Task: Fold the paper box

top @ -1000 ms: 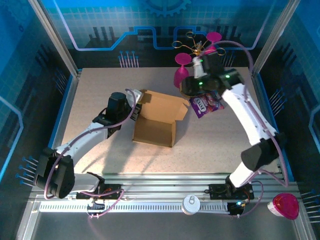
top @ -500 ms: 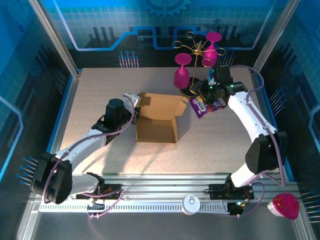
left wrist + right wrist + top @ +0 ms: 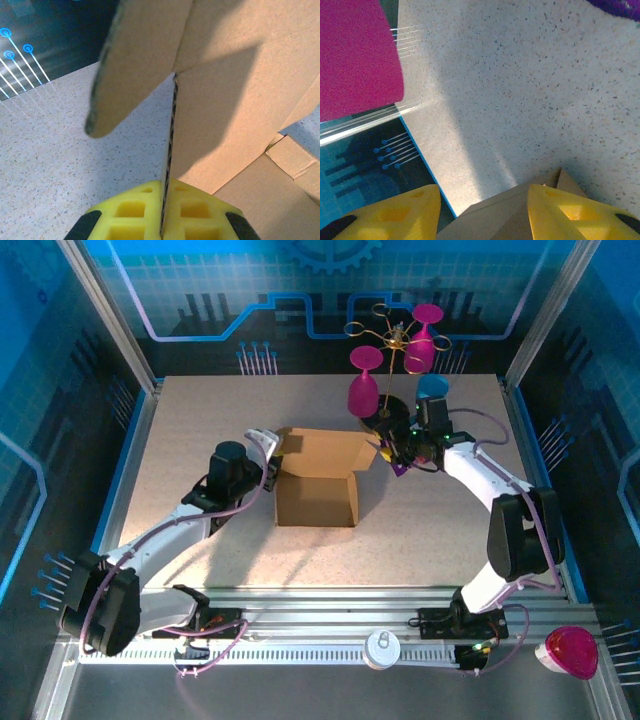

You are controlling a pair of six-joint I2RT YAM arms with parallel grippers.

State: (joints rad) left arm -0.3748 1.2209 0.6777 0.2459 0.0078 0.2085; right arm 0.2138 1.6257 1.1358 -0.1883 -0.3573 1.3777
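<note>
The brown paper box (image 3: 315, 488) sits mid-table, its body standing up as a shallow open carton with the lid panel raised at the back. My left gripper (image 3: 262, 445) is at the box's left side. In the left wrist view its yellow fingers (image 3: 135, 215) are shut on the thin edge of an upright cardboard wall (image 3: 235, 100), with a rounded flap above. My right gripper (image 3: 387, 452) is well above the table at the box's right rear corner. Its fingers (image 3: 570, 212) stand wide apart, and a cardboard flap edge (image 3: 502, 217) lies between them, not pinched.
A purple snack packet (image 3: 399, 467) lies just right of the box, mostly under my right wrist. Behind it stand a wire rack with magenta goblets (image 3: 364, 388) on a black base (image 3: 392, 412) and a blue cup (image 3: 432, 387). A magenta object (image 3: 570, 652) sits on the front rail.
My right arm has swung down and left from above the packet to the box's right rear corner. The box has turned square to the table edge, with my left gripper still on it.
</note>
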